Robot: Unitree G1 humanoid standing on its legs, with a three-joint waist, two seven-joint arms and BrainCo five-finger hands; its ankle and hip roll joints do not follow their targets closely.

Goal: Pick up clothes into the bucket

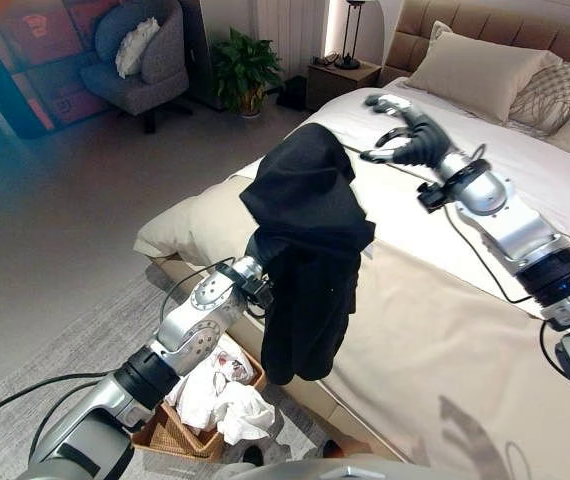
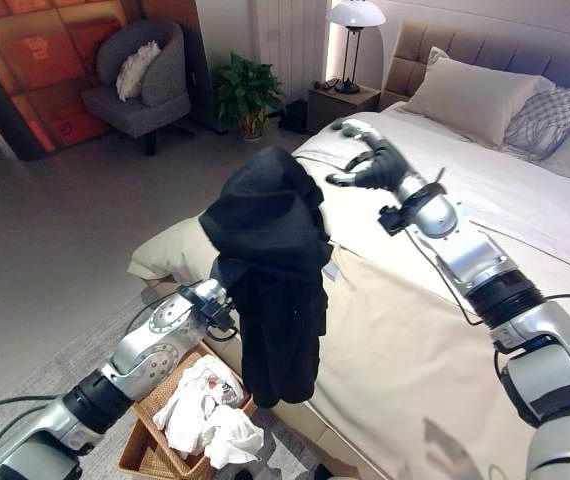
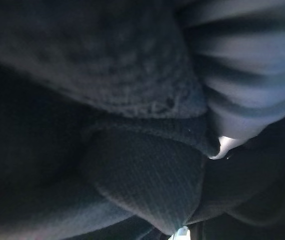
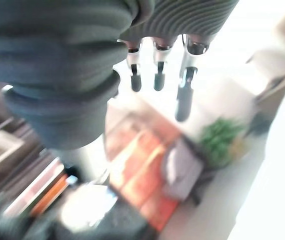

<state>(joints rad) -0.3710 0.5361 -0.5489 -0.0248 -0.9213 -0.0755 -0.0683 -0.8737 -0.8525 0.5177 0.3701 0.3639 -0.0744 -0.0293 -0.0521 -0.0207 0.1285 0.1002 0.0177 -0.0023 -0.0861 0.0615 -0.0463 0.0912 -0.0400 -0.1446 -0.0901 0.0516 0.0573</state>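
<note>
A black garment [image 1: 310,230] hangs draped over the end of my raised left arm [image 1: 205,310], at the near edge of the bed [image 1: 445,300]. It covers my left hand completely, and dark knit cloth [image 3: 132,165] lies against the wrist camera. On the floor below the arm stands a wicker basket [image 1: 170,435] with white clothes [image 1: 220,400] in it. My right hand [image 1: 415,135] hovers over the white sheet further up the bed, its fingers [image 4: 155,75] relaxed and holding nothing.
Pillows [image 1: 475,70] lie at the head of the bed. A nightstand [image 1: 340,80] with a lamp [image 2: 355,15] stands beside it, then a potted plant [image 1: 240,70] and a grey armchair [image 1: 145,60]. Bare floor spreads to the left.
</note>
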